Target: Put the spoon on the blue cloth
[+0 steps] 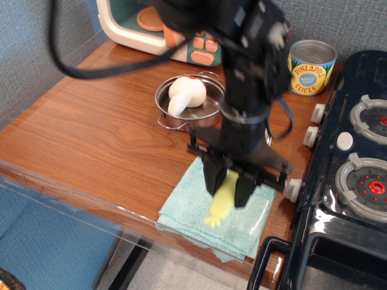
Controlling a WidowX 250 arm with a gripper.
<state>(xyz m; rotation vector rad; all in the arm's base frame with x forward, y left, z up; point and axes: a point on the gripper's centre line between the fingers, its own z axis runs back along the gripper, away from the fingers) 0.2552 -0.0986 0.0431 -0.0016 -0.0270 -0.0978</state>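
the hand point(228, 188) is closed on the spoon point(221, 202), its two dark fingers pinching the upper part of the yellow-green handle. the spoon hangs below the fingers with its long axis running down and a little toward the near counter edge; the free end of the handle points at the cloth point(187, 208), and the silver bowl is hidden up between the fingers. the spoon sits directly over the middle of the cloth, so the release looks to need only a short drop; whether the handle tip already touches the towel cannot be told.

beyond the hand, a steel pan point(172, 115) holds a white mushroom toy point(184, 93). a can point(309, 66) by the back wall reads "pineapple slices". a toy microwave point(130, 24) stands behind, and a toy stove point(354, 175) is at the right edge of the counter point(91, 139).
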